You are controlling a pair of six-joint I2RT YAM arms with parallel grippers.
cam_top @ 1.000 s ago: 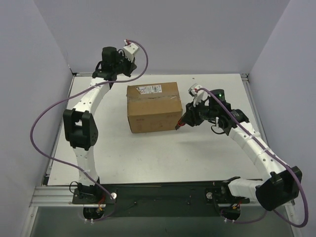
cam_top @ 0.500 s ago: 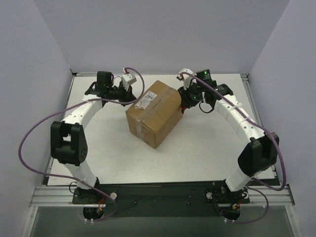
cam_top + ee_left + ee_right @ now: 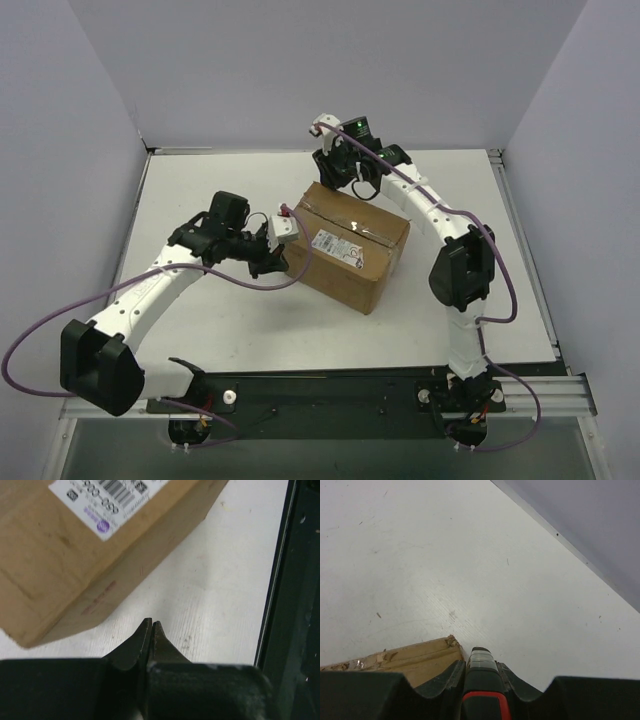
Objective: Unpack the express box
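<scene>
The box point(image 3: 350, 250) sits at the middle of the top view on the white surface point(image 3: 200, 190), turned askew and closed, with its white label point(image 3: 336, 246) on the top face. The left tool point(image 3: 151, 626) is pressed together and empty, just beside the box's left corner. The right tool point(image 3: 480, 667), at the box's upper corner, pinches a black stick point(image 3: 480, 682) with a red band, its pale tip beside the frayed cardboard edge.

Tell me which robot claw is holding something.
The right gripper, clamping a black, red-banded tool; the left gripper is shut empty.
</scene>
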